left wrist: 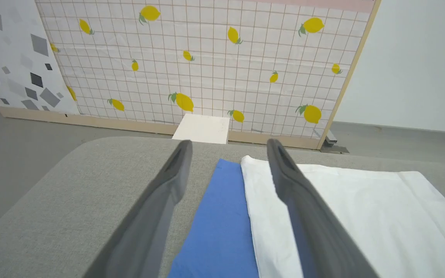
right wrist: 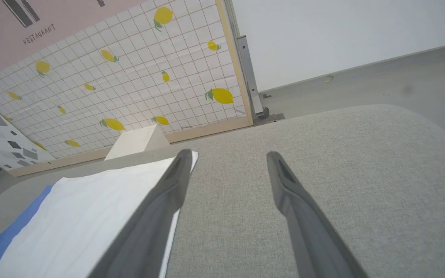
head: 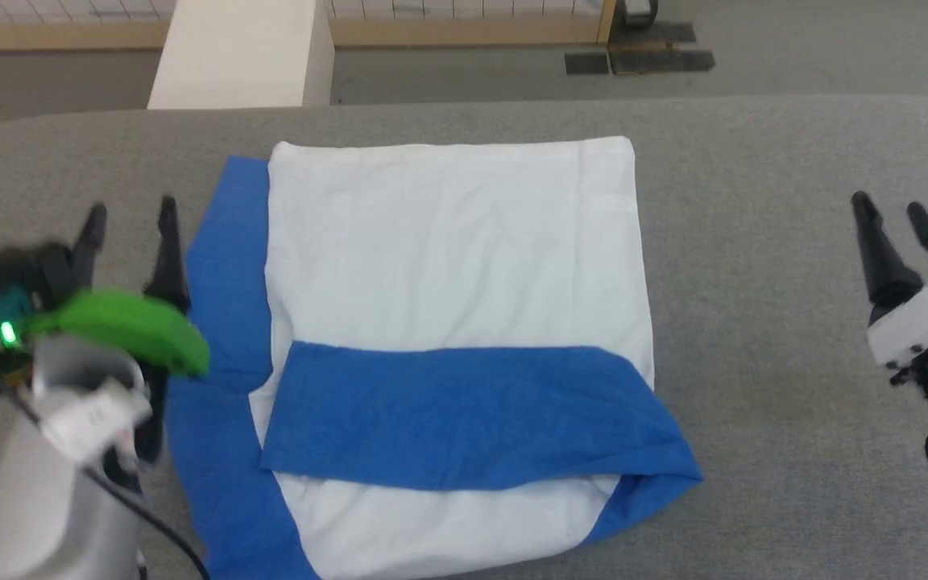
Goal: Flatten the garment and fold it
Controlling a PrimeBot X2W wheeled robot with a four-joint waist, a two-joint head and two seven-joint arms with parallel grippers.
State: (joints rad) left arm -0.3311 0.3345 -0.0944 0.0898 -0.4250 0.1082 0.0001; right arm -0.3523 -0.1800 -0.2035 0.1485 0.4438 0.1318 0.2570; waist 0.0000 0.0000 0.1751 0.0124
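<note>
The garment (head: pixel 448 266), white with royal-blue sections, lies flat in a rough square on the grey table (head: pixel 754 201). One blue sleeve is folded across its near half, and a blue strip runs along its left side. My left gripper (head: pixel 130 213) hangs open just left of that blue strip, holding nothing. In the left wrist view its fingers (left wrist: pixel 160 200) straddle the garment's (left wrist: pixel 323 208) blue edge. My right gripper (head: pixel 892 205) is open far to the right, apart from the cloth. Through the right wrist camera the garment (right wrist: pixel 91 216) lies left of its fingers (right wrist: pixel 296 200).
A white box (head: pixel 242 52) stands on the floor beyond the table's far edge. A lemon-patterned tiled panel (left wrist: pixel 207 58) backs the floor behind it. Bare grey tabletop stretches to the right of the garment.
</note>
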